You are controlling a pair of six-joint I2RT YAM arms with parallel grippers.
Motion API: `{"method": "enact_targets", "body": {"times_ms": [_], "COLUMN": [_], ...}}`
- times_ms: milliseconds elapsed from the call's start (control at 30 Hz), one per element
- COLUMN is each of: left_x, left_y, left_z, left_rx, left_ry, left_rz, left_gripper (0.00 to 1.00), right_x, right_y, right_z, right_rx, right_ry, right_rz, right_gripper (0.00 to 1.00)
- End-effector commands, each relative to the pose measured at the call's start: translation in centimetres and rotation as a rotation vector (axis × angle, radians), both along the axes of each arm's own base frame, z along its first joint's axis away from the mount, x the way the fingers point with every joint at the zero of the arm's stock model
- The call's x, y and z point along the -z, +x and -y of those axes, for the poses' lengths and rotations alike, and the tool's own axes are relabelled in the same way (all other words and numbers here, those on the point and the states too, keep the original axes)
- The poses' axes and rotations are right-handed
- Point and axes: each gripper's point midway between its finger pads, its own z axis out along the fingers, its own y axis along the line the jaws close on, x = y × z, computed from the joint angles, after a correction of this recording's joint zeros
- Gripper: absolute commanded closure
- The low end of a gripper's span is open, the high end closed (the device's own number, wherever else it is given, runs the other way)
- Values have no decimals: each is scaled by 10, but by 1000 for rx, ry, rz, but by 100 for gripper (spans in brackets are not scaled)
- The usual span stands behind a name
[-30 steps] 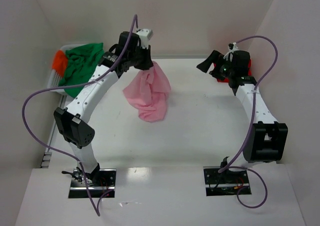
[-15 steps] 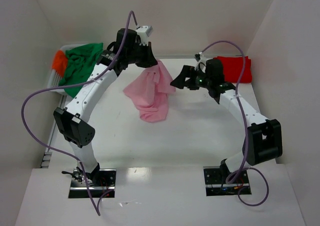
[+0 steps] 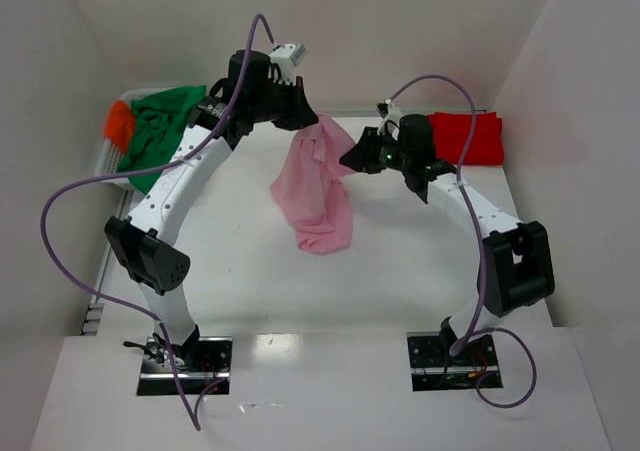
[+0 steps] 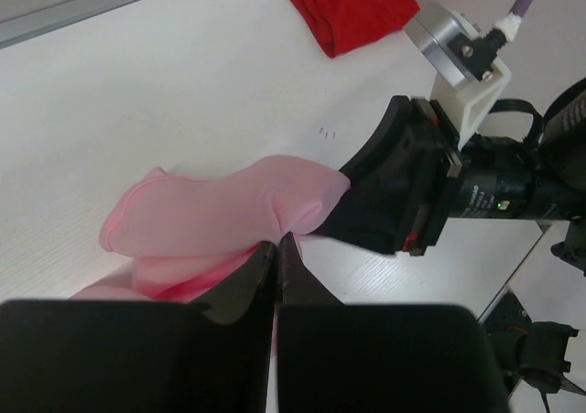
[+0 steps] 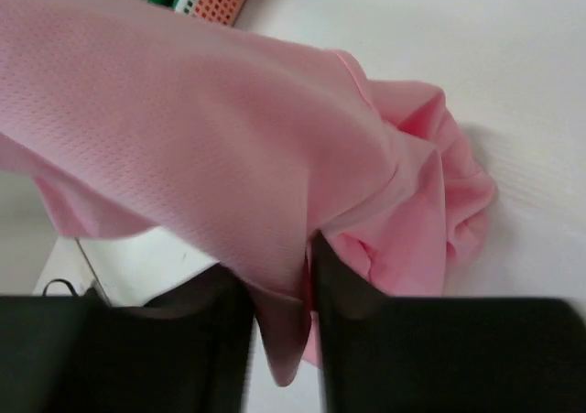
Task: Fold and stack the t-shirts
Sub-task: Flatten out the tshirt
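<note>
Right end effector (image 3: 351, 158) moved in, now pinching pink t-shirt (image 3: 320, 203), left end effector (image 3: 308, 121) pinching its top

No legible text, label, brand or number anywhere, only faint dark marks (image 4: 325, 133) on the surface (image 4: 183, 83) (possibly pen ticks, too small to read).
</note>
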Motion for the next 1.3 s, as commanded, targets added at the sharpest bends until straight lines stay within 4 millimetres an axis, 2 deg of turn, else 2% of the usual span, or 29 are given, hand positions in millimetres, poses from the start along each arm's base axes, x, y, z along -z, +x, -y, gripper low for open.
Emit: {"method": "enact_targets", "body": {"times_ms": [0,33,67,133,167,200,233,267,300,333,367,400,433,467,500,533,567,600,633,667,700,733,800,900,967,1033,1067,1200,1267], "left_x": [-31,-31,-26,-21,-11,-3,9,-2,-1,5,9,19,31,30,51,45,62,68,83,87,108,120,156,193,230,228,228,216,224], "left_y": [-4,-2,-1,3,8,11,17,17,23,23,26,25,25,28,22,23,19,23,16,15,15,14,29,41,57,51,59,78,83], "left_z": [3,0,-1,-4,-11,-20,-34,-38,-51,-57,-66,-68,-71,-72,-65,-60,-57,-52,-43,-34,-23,-17,-4,2,21,32,46,65,73], "left_rx": [28,17,9,-13,-54,-85,-145,-176,-218,-241,-268,-272,-271,-259,-215,-187,-164,-143,-71,-31,3,26,25,-11,72,145,219,290,302], "left_ry": [-46,-35,-28,-4,31,49,82,71,70,48,37,12,-14,-36,-38,-60,-58,-70,-73,-76,-61,-49,-53,-80,-183,-235,-281,-328,-330], "left_rz": [73,81,75,78,68,56,41,66,65,57,49,35,14,35,-3,16,-12,-5,-29,-27,-60,-78,-124,-183,-262,-294,-290,-227,-218], "left_gripper": [100,100,100,96,94,91,81,81,76,70,53,41,22,12,8,4,1,0,0,0,0,0,0,0,0,0,0,0,0], "right_x": [-41,-44,-47,-65,-75,-100,-131,-127,-161,-173,-201,-221,-236,-242,-247,-254,-260,-270,-271,-273,-277,-273,-270,-260,-251,-256,-258,-245,-240], "right_y": [28,30,33,40,44,50,53,54,54,56,55,53,49,47,45,44,42,39,42,40,39,42,43,46,45,40,33,16,10], "right_z": [-10,-11,-9,0,5,12,25,31,37,53,59,66,67,68,68,69,67,68,67,67,67,66,68,69,69,68,66,67,70], "right_rx": [24,27,48,110,142,188,243,248,289,324,336,348,348,348,348,349,341,342,342,330,330,330,338,344,342,329,303,285,293], "right_ry": [44,47,40,15,2,-11,-5,-25,-9,-26,-7,-5,-6,-2,-1,5,10,17,18,11,14,11,-3,-21,-31,-24,-16,-32,-41], "right_rz": [111,94,94,115,135,193,239,233,293,313,358,388,415,424,427,441,448,463,465,470,478,470,468,454,431,441,446,402,385], "right_gripper": [88,100,100,100,100,100,100,100,100,100,100,100,100,100,100,100,100,100,100,100,100,100,100,100,100,100,100,100,100]}}
